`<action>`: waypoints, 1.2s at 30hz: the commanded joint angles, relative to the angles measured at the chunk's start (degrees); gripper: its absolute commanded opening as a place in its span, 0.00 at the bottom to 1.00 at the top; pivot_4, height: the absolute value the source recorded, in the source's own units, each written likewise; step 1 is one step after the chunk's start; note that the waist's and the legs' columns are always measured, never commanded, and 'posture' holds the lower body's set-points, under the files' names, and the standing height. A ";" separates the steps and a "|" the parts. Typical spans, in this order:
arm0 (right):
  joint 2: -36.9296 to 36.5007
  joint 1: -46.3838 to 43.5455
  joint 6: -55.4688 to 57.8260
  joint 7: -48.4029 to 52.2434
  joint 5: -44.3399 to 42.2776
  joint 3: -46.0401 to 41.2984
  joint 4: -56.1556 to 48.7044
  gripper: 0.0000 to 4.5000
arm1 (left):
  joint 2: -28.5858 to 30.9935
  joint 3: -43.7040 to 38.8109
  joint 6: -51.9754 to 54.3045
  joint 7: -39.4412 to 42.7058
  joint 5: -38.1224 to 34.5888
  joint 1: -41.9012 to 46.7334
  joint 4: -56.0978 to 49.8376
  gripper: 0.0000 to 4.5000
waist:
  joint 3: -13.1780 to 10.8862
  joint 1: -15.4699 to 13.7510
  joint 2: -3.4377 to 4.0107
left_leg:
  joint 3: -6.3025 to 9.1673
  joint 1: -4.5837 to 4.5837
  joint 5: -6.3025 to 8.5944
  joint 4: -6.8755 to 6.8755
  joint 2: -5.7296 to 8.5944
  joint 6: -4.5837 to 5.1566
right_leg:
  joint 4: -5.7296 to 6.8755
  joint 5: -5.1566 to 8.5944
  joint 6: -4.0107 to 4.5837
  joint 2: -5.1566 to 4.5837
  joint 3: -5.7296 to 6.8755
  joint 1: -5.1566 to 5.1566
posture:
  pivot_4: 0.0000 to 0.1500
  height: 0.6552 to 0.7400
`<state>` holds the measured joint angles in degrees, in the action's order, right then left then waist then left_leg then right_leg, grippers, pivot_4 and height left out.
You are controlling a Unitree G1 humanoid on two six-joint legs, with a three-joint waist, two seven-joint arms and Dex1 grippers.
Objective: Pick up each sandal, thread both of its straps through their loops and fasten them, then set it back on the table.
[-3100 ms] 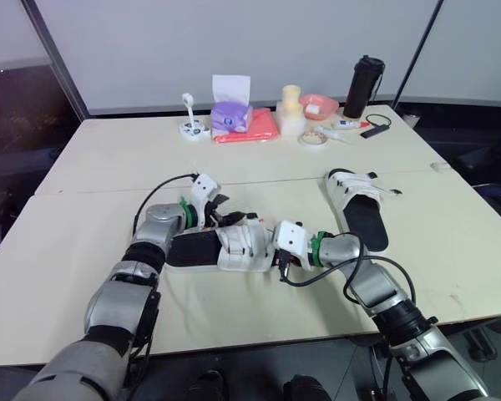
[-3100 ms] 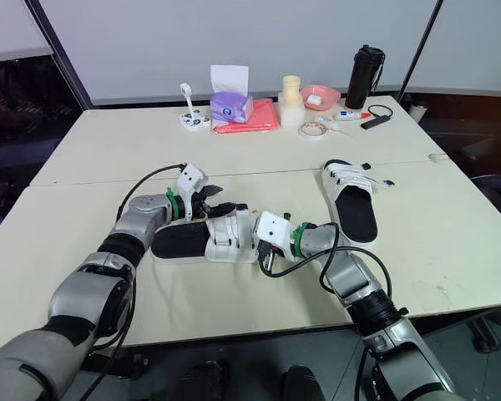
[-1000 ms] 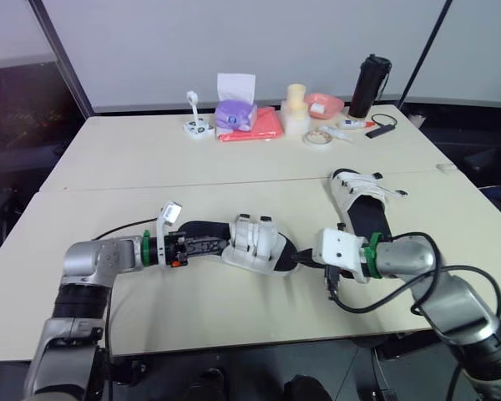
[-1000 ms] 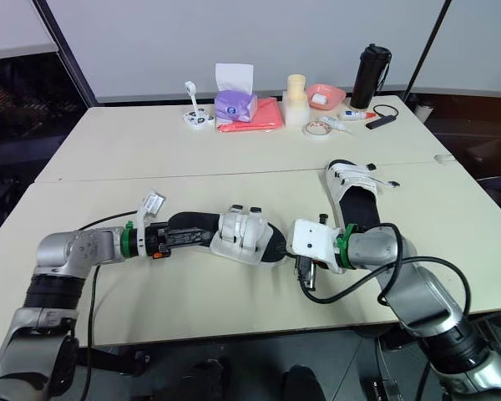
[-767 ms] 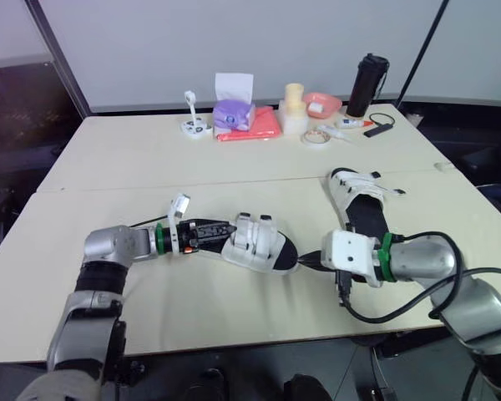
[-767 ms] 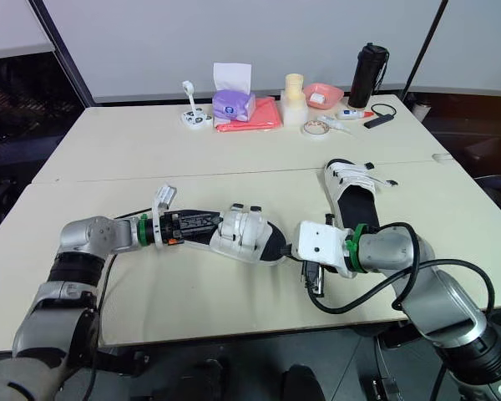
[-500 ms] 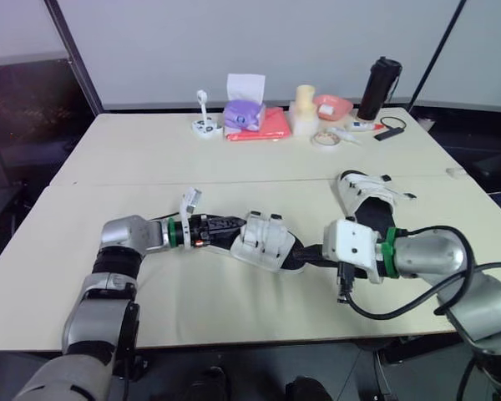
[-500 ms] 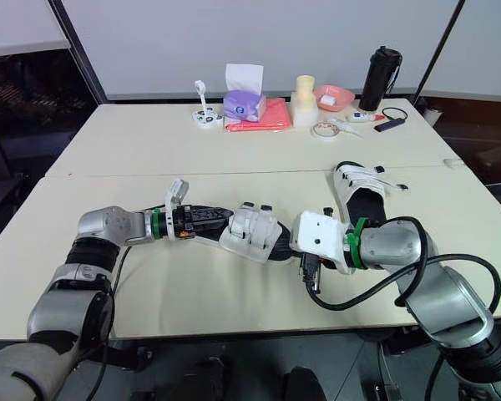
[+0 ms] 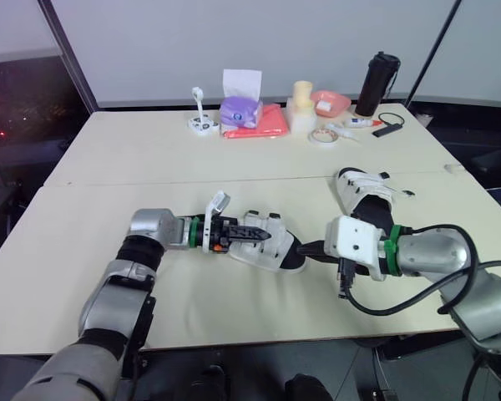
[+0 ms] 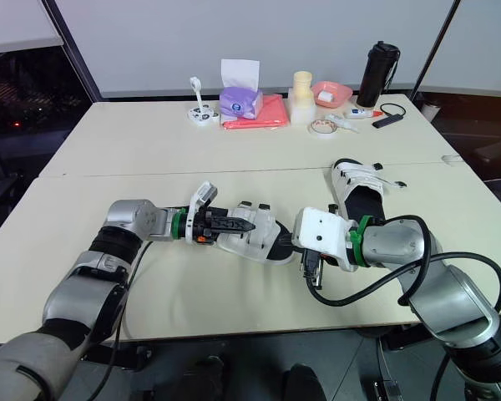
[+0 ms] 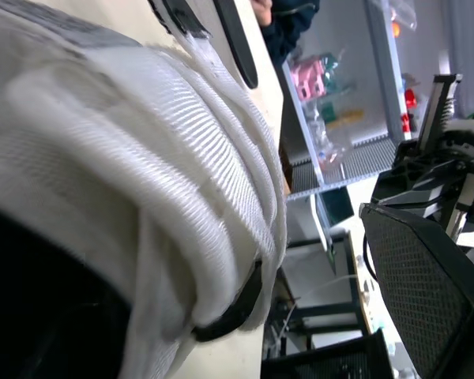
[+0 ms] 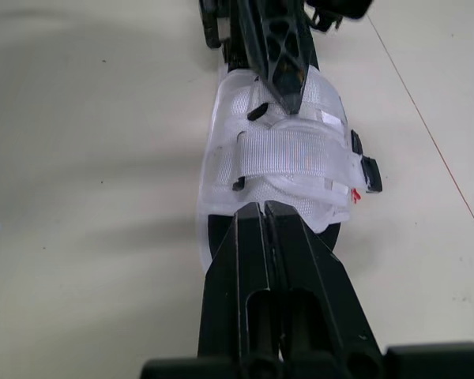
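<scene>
We find no legible text, number, brand or sign.

Small red tag (image 12: 354,194) on the side edge of the near sandal (image 12: 284,158), just past the fingertips of the right gripper (image 12: 262,207) and off to one side: too small to read.

Purple tissue box (image 9: 240,112) and black bottle (image 9: 377,83), well beyond those fingertips: no print we can read.

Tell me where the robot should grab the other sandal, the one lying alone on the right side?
Probably the black footbed of the lone sandal, pinched at its side edge, coming from the robot's right. That part lies flat and bare on the table. The white straps at the far end are unfastened, with loose ends sticking out, so they would likely flop.
</scene>
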<state>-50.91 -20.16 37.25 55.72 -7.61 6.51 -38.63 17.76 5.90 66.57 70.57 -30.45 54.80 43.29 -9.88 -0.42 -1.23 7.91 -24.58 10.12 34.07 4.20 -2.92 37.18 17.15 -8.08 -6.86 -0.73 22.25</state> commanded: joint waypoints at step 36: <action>0.11 0.15 -2.25 -3.23 1.15 4.50 0.34 0.00 | -29.84 -40.95 -68.78 -68.70 -4.43 14.51 14.27 0.01 | -0.36 -0.34 -0.43 | -0.11 -0.05 0.00 0.12 0.03 -0.01 | 0.02 -0.07 -0.11 -0.03 -0.05 0.05 | 1.00 1.00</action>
<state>-50.71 -18.95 35.84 52.74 -6.92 11.19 -37.38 -11.62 -34.75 2.89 3.61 -34.18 65.92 58.22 -10.24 -0.76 -1.66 7.80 -24.64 10.11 34.19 4.24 -2.92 37.20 17.08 -8.19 -6.89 -0.78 22.30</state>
